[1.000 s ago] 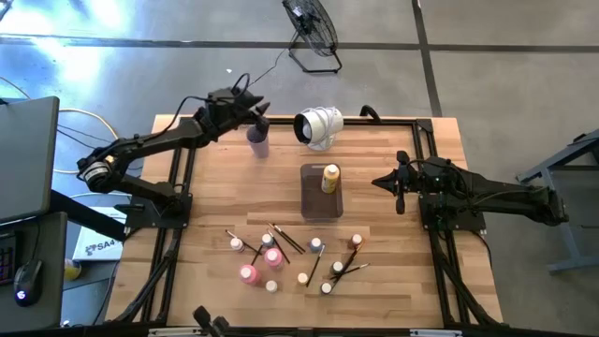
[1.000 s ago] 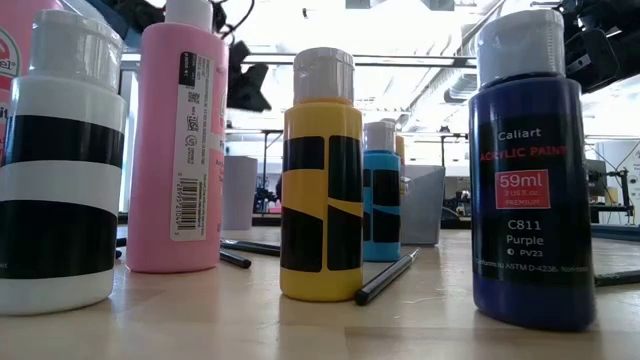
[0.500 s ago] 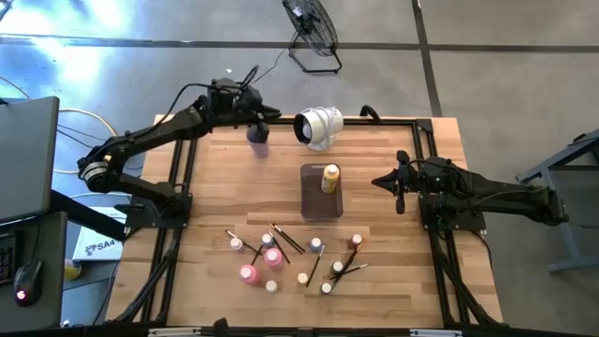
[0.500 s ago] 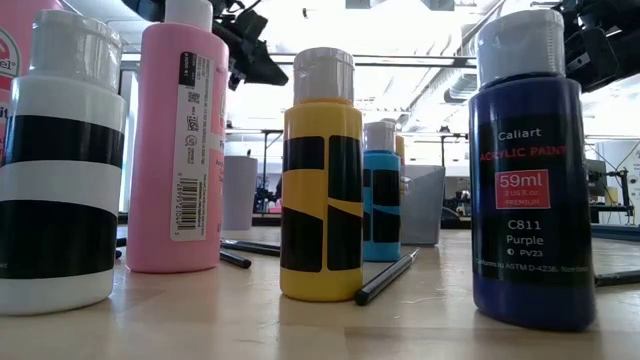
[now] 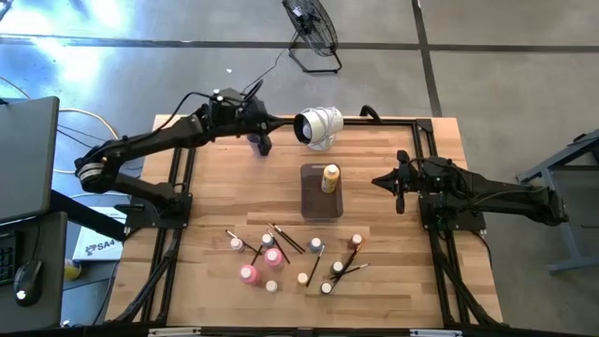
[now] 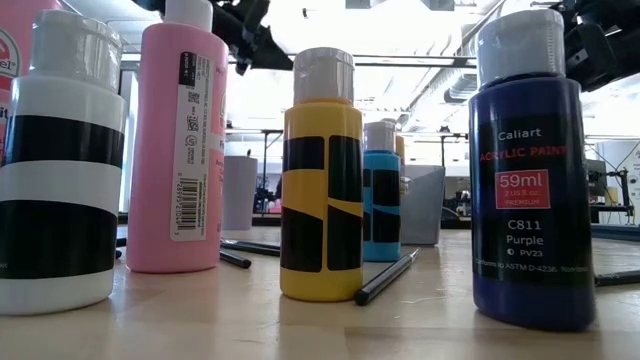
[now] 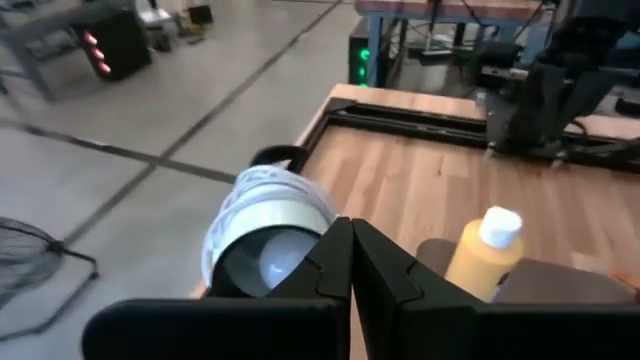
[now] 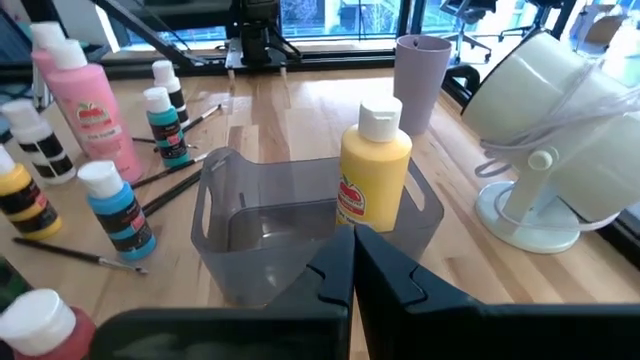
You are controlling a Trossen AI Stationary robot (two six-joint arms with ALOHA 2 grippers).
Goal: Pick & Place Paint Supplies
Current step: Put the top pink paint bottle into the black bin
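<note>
Yellow white-capped paint bottle (image 8: 373, 170) stands upright in the tray (image 8: 225, 215) (both grippers closed, empty).

A robotics lab: grey polished concrete floor (image 5: 524, 65), a black floor fan (image 5: 312, 28), and a black-framed wooden table (image 5: 374, 178).

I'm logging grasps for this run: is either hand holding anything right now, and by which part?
Nothing is held. The left hand is shut on nothing above the table's far edge, near the lilac cup; the right hand is shut and empty near the tray.
</note>
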